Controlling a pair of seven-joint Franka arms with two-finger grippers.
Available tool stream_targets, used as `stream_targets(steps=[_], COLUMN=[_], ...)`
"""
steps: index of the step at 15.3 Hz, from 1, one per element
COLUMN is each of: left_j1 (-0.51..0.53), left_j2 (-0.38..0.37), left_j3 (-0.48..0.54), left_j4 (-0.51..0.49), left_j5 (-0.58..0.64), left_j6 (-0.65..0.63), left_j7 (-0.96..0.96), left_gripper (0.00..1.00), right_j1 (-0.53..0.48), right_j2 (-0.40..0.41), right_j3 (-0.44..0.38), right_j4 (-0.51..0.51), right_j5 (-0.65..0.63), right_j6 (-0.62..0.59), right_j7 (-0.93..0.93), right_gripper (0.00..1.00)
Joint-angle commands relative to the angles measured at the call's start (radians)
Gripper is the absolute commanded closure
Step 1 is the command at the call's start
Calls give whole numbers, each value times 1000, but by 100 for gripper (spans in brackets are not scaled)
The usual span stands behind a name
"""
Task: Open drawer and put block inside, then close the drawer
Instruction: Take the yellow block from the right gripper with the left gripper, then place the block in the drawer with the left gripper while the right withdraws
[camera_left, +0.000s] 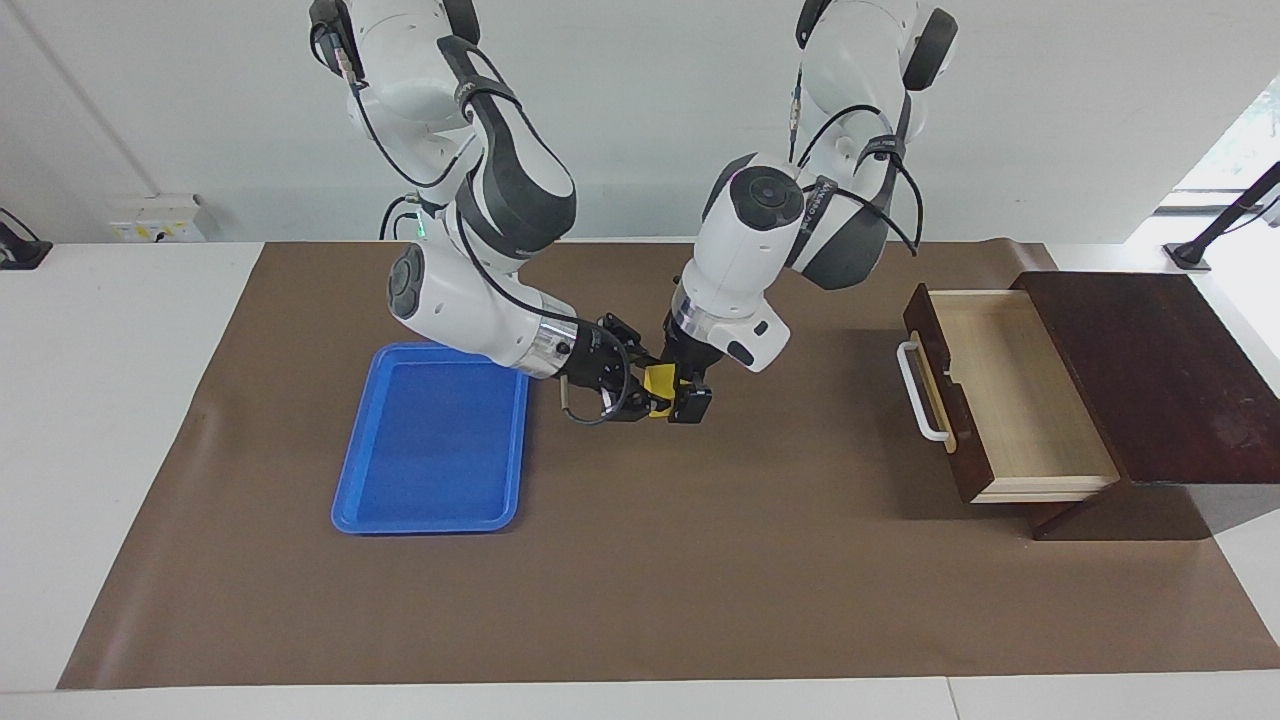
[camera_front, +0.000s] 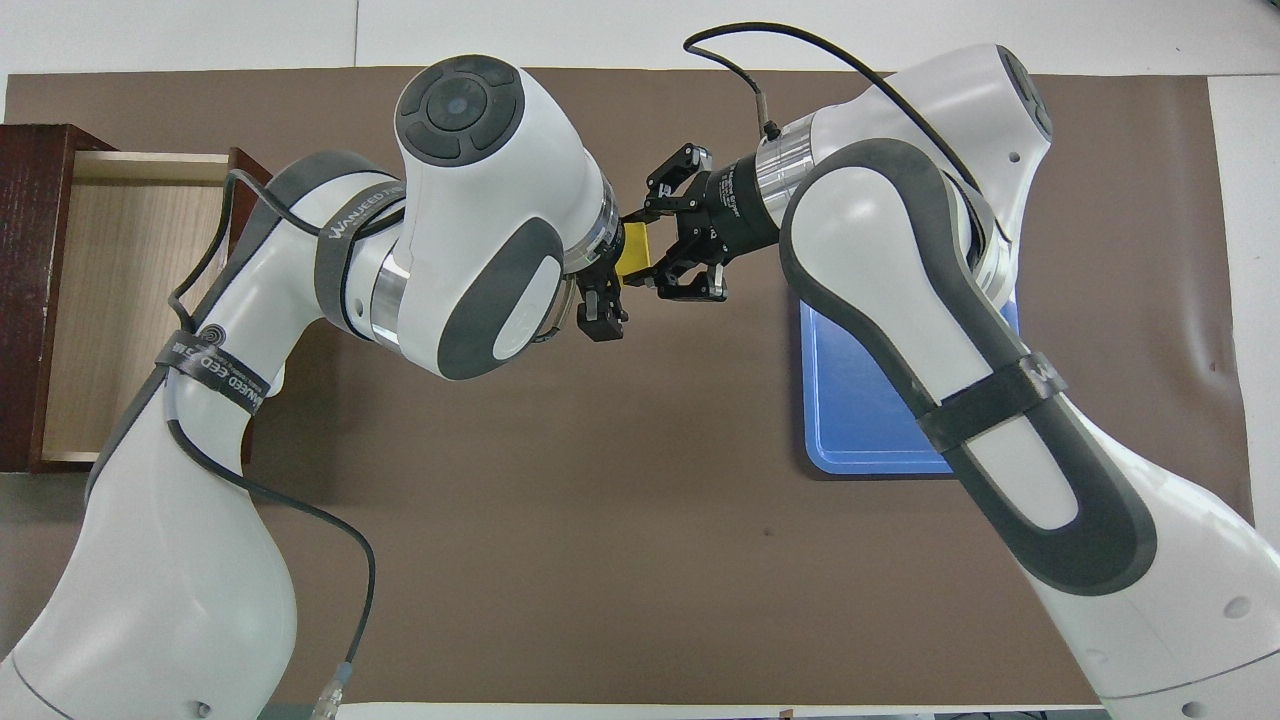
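The yellow block hangs in the air over the middle of the brown mat, between the two grippers; it also shows in the overhead view. My right gripper comes in sideways from the blue tray's end and has a finger on each side of the block. My left gripper points down right against the block from the drawer's end. The drawer stands pulled out of the dark wooden box, its pale inside empty and its white handle toward the mat's middle.
A flat blue tray lies empty on the mat toward the right arm's end. The brown mat covers most of the white table.
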Motion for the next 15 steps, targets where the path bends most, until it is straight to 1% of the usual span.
stream_targets(steps=[1, 2, 5, 6, 7, 11, 12, 13, 15], left_j1=[-18, -18, -9, -7, -7, -3, -3, -1, 26], left_j2=[-8, -8, -7, -7, -7, -8, -8, -8, -11], left_j3=[19, 18, 16, 16, 16, 16, 18, 18, 16], left_j4=[8, 8, 8, 8, 7, 7, 7, 7, 7], left_j5=[16, 13, 4, 4, 7, 9, 9, 10, 12], left_j6=[-19, -14, 21, 29, 29, 23, 23, 21, 9], left_j7=[-26, -29, -65, -65, -65, -64, -59, -58, -55], left_gripper=[18, 29, 70, 88, 100, 100, 100, 100, 100], right_j1=[-2, -2, -3, -3, -3, -8, -10, -8, -16], right_j2=[-12, -12, -14, -15, -17, -17, -18, -20, -20], right_j3=[-1, -1, -1, -1, -1, -1, -3, -5, -5], right_j4=[-9, -8, -8, -8, -8, -9, -9, -9, -8], right_j5=[22, 20, 22, 22, 22, 24, 24, 20, 20], right_j6=[7, 7, 6, 6, 6, 4, 3, 4, -2], right_j7=[10, 10, 8, 8, 8, 16, 19, 29, 37], right_gripper=[100, 100, 100, 100, 100, 100, 47, 0, 0])
